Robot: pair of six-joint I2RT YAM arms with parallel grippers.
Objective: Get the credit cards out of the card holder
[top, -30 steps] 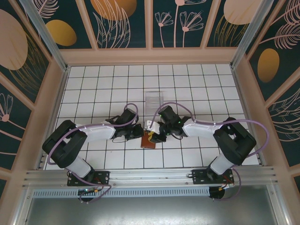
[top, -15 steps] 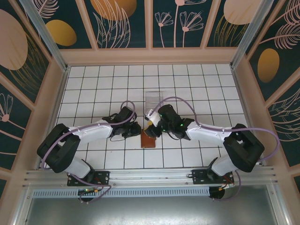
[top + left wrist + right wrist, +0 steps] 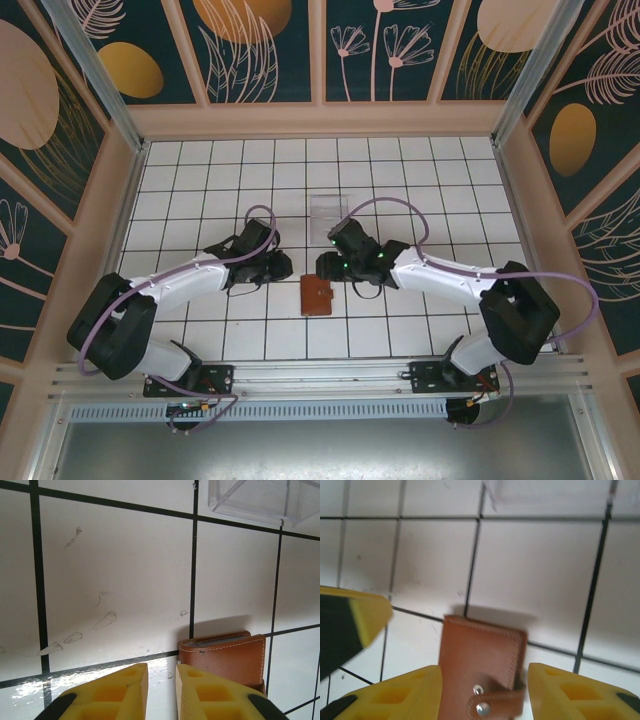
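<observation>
Card holder (image 3: 316,297) lies closed and flat on the tiled table (image 3: 200,180), a little below the centre of the top view. The left gripper (image 3: 283,268) is just up-left of it and the right gripper (image 3: 325,268) just up-right, both apart from it. It looks light, stiff and likely to slide, so I would pin one cover and pull the strap.

In the left wrist view the fingers (image 3: 115,692) stand a narrow slit apart and empty, with the holder at lower right.

In the right wrist view the wide-open, empty fingers (image 3: 395,695) frame the holder at bottom centre. Its strap (image 3: 495,702) is unsnapped, but the credit cards are probably inside.
</observation>
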